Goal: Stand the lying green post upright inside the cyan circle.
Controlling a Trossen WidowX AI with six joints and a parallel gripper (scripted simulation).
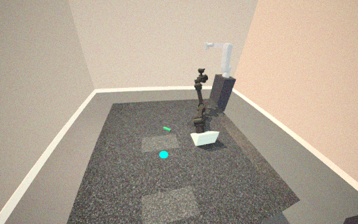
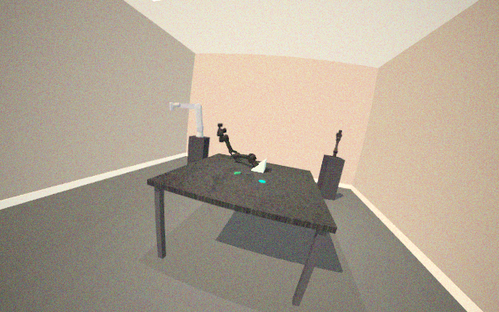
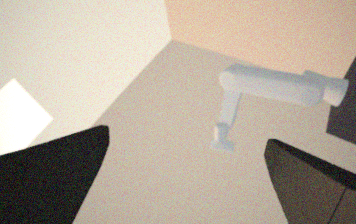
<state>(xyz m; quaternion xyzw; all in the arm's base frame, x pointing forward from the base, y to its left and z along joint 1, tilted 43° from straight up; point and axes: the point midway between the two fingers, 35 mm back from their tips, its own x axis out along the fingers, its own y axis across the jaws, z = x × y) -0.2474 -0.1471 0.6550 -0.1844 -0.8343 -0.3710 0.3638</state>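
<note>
The green post (image 1: 167, 128) (image 2: 237, 172) lies on its side on the dark table (image 1: 112, 178) (image 2: 285, 198). The cyan circle (image 1: 163, 154) (image 2: 262, 182) is a flat disc on the table, apart from the post, with nothing standing in it. My gripper (image 1: 201, 70) (image 2: 220, 125) (image 3: 188, 141) is raised high above the table, well away from the post and the circle. In the wrist view its two dark fingers stand wide apart with nothing between them. The post and the circle are not in the wrist view.
A pale wedge-shaped block (image 1: 205, 138) (image 2: 260, 167) is on the table near my arm's lower part. A white arm (image 1: 226, 57) (image 2: 200, 120) (image 3: 275, 85) stands on a dark pedestal (image 1: 221, 90) (image 2: 198, 149) beyond the table. Another dark arm (image 2: 337, 142) stands on a separate pedestal (image 2: 331, 177).
</note>
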